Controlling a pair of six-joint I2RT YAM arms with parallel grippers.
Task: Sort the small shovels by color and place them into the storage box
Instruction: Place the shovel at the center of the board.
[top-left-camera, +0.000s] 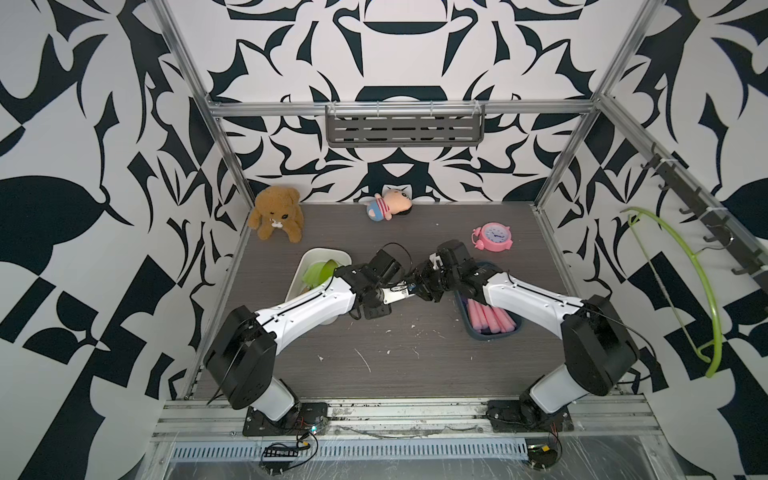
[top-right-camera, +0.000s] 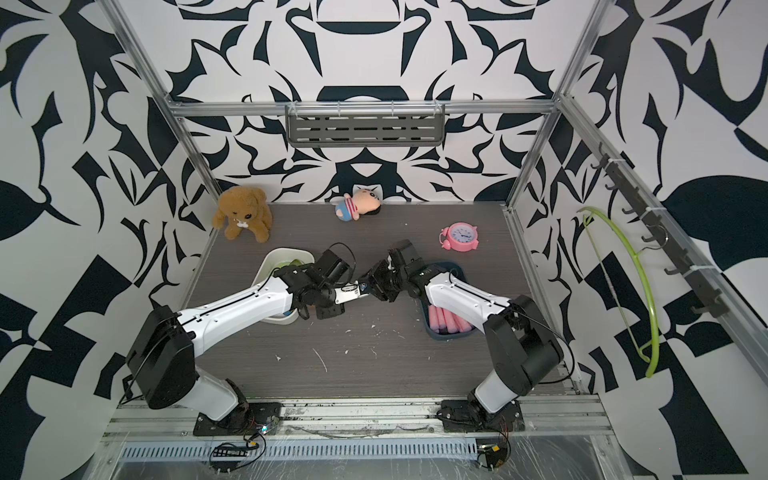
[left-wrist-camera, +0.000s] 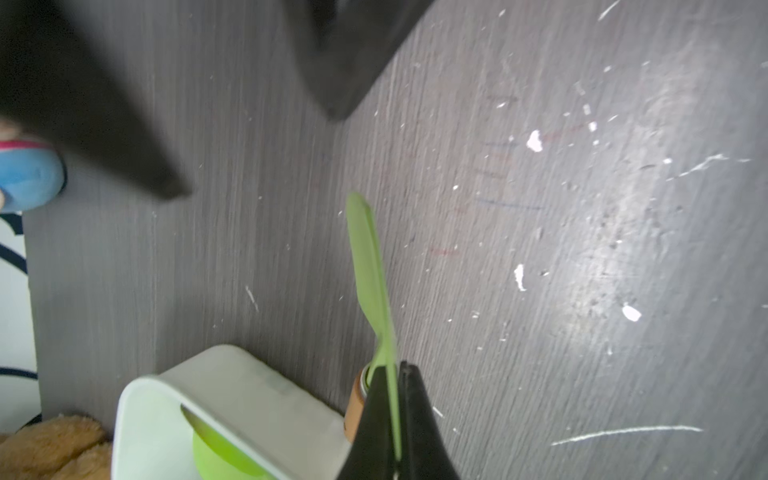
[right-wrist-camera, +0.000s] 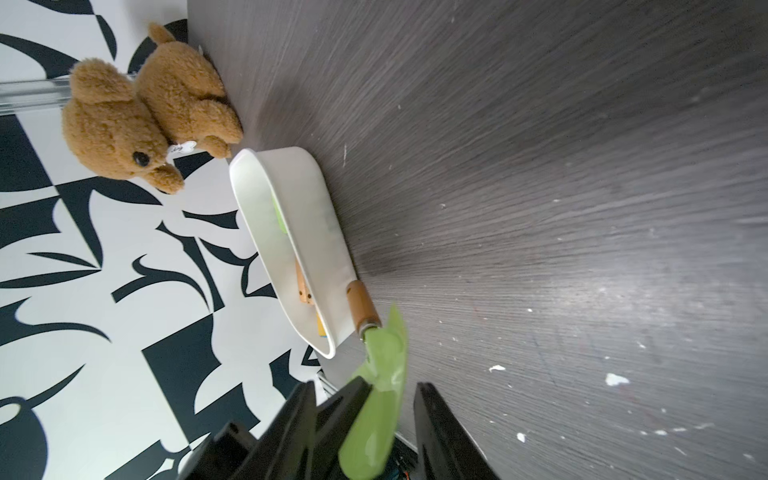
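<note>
Green shovel (left-wrist-camera: 368, 257) at a mid-table handover
Far left, the white box (top-left-camera: 305, 266) holds green blades. Just beside its outer wall hangs the shovel's brown handle, and the left gripper (left-wrist-camera: 397, 370) is clamped on the blade near the neck. The right gripper (right-wrist-camera: 365, 386) has its jaws apart around the blade tip. The blue box (top-left-camera: 492, 337) of pink handles lies rightmost. Likely next: right backs clear, then left carries the shovel over the white box and releases it.

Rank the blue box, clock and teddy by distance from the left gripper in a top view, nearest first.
From the left gripper, in a top view:
1. Blue box: close on its right, partly under the right arm.
2. Clock: farther back on the right.
3. Teddy: back left corner.
</note>
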